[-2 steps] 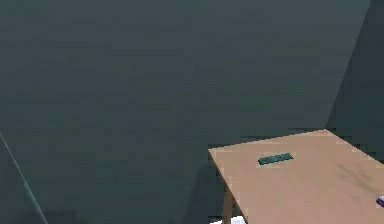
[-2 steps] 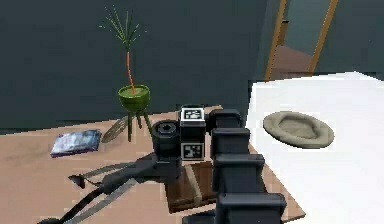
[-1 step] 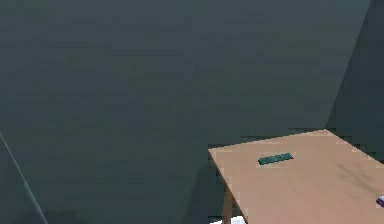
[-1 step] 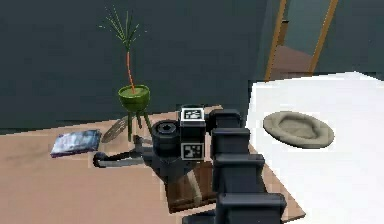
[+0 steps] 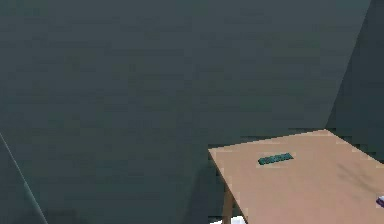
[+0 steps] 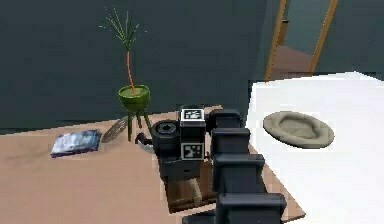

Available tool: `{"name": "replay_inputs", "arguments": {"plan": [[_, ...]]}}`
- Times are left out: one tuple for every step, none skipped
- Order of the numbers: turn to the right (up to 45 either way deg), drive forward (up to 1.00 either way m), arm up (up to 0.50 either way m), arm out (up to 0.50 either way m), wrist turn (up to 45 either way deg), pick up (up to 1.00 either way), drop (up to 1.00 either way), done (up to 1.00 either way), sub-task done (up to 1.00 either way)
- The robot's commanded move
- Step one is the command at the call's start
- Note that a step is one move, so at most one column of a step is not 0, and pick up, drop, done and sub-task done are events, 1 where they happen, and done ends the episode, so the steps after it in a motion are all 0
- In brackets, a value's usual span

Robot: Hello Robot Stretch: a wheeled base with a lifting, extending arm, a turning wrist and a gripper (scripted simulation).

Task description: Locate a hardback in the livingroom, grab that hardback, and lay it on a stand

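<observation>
1. Bluish book point(image 6: 76, 142) is being seen lying flat near table's point(image 6: 40, 190) far edge.
2. Potted plant point(image 6: 133, 95) is being seen standing between book and gripper point(image 6: 150, 140), being counted as obstruction.
3. Gripper's load is not being shown: cannot tell.
4. Beige round thing point(image 6: 297, 127) is being seen lying on white surface point(image 6: 340, 180) beside arm point(image 6: 240, 185).

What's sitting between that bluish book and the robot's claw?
Arm side view: the potted plant on thin legs and a small grey pointed thing lie between the book and the gripper.
</observation>
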Motion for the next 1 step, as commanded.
{"name": "replay_inputs", "arguments": {"plan": [[0.0,0.00,-0.30,0.00,0.0,0.00,0.00,0.00,0.00]]}}
